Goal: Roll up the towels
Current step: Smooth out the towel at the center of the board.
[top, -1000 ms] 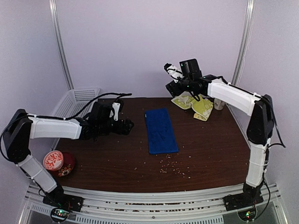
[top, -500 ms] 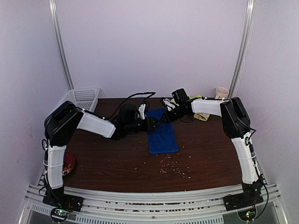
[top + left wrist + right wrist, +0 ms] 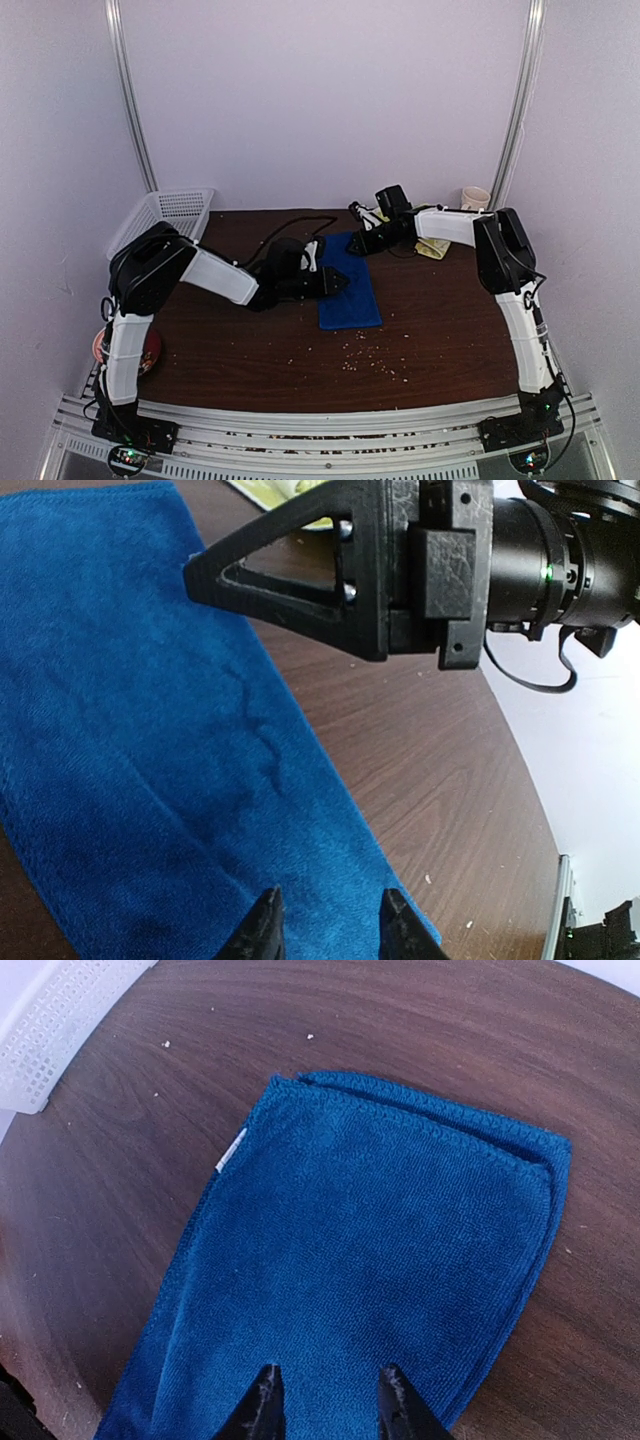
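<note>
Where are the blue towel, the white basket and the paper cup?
blue towel [image 3: 356, 300]: top external view, on its bare near half.
white basket [image 3: 185, 203]: top external view, on its mesh wall.
paper cup [image 3: 475, 198]: top external view, on its side wall.

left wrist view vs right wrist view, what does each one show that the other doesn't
Only the left wrist view shows the right hand from the side and a corner of the yellow-green towel. Only the right wrist view shows the white basket and a white tag on the blue towel. Both show that towel lying flat on the brown table.
</note>
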Tool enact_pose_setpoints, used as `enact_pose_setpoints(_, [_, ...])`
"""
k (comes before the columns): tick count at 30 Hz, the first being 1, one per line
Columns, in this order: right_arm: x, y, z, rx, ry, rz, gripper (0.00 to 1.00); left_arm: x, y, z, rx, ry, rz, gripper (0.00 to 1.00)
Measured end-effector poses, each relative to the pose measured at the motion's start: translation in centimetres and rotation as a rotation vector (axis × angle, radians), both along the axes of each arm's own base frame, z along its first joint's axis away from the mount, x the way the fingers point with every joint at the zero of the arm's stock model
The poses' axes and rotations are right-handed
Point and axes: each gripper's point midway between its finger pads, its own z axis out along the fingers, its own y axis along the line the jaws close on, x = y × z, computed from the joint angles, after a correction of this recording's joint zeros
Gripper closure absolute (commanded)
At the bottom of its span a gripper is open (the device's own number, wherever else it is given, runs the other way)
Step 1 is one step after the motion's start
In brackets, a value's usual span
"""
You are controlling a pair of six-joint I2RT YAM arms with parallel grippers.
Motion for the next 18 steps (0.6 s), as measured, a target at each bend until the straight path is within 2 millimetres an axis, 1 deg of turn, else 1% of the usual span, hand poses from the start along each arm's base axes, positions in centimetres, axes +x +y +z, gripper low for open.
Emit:
enact_pose_setpoints(6, [-0.1,0.1,-2.7,-0.019,0.037,0.003,0.67,0.3,1.0,-1.2,0.056,0.018,0.064,0.67])
enact_pose_setpoints(7, [-0.1,0.2,-2.9,-0.019,0.038,0.004,0.67,0.4,1.2,-1.4,0.068,0.02,0.077,0.67])
enact_pose_setpoints(10, [0.2,0.2,-2.5,-0.021,0.028,0.002,0.67,0.6,1.9,-1.9,0.101,0.026,0.106,0.67])
enact_pose_setpoints(18, [0.3,-0.1,-2.8,-0.037,0.026,-0.007,0.66,0.7,3.0,-3.4,0.176,0.058,0.147,0.67])
